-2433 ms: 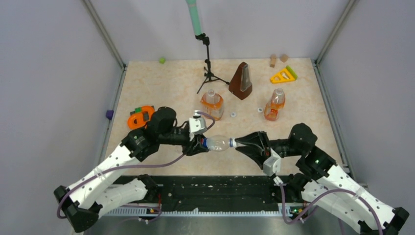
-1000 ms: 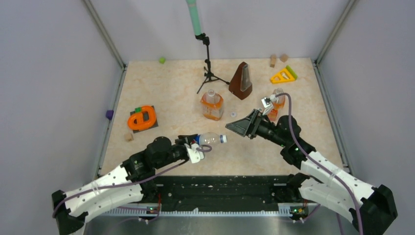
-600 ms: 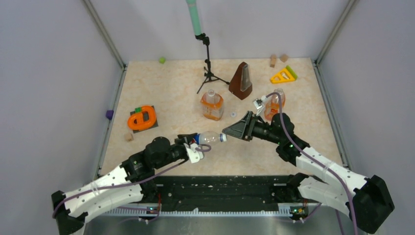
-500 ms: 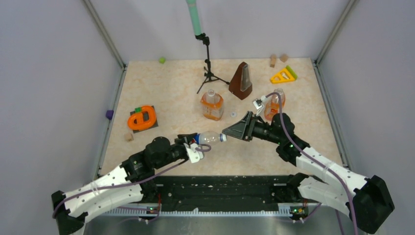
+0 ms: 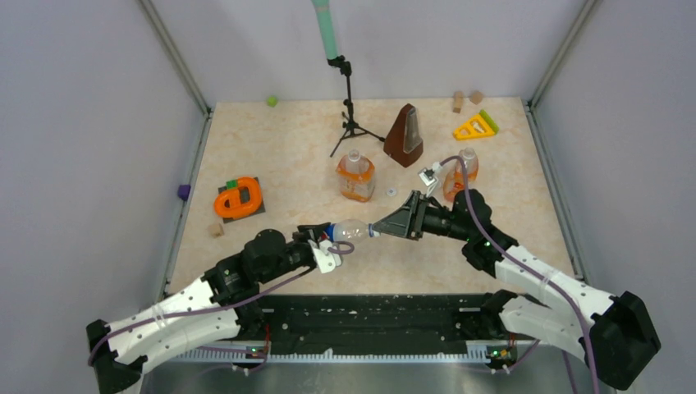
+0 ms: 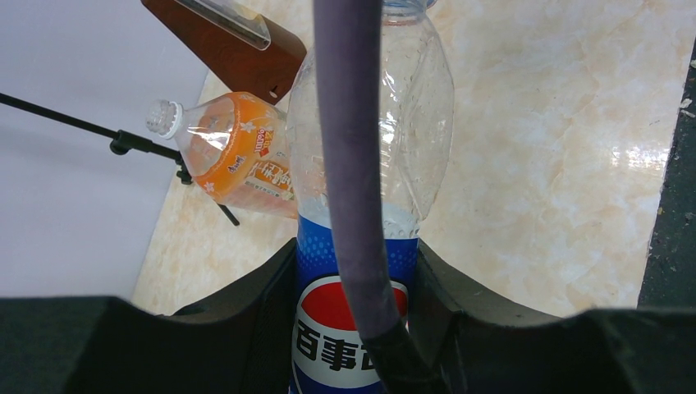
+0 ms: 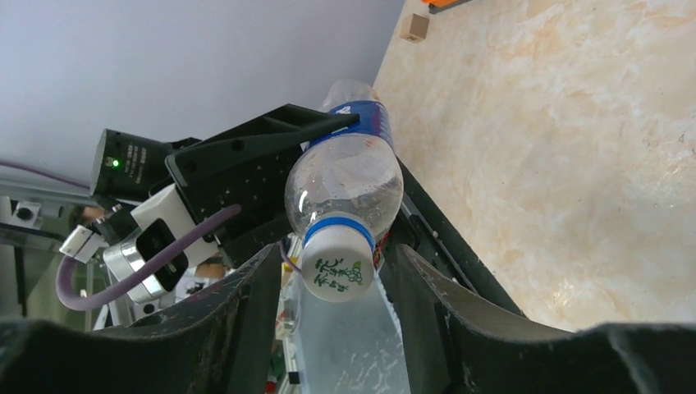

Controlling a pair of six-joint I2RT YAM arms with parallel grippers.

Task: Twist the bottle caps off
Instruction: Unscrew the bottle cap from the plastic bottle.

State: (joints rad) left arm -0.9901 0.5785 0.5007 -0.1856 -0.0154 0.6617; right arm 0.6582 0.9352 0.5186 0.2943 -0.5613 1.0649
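Above the marble-patterned table [image 5: 271, 156], your left gripper [image 6: 353, 283] is clamped on the blue label of the clear Pepsi bottle [image 5: 354, 232]. It holds the bottle roughly level in the air, neck toward the right arm. Your right gripper [image 5: 382, 226] has its jaws apart, one on either side of the white cap [image 7: 332, 272], neither touching it. A shallow squeeze may slip round the cap. A hard twist may turn the thin bottle inside the left grip instead.
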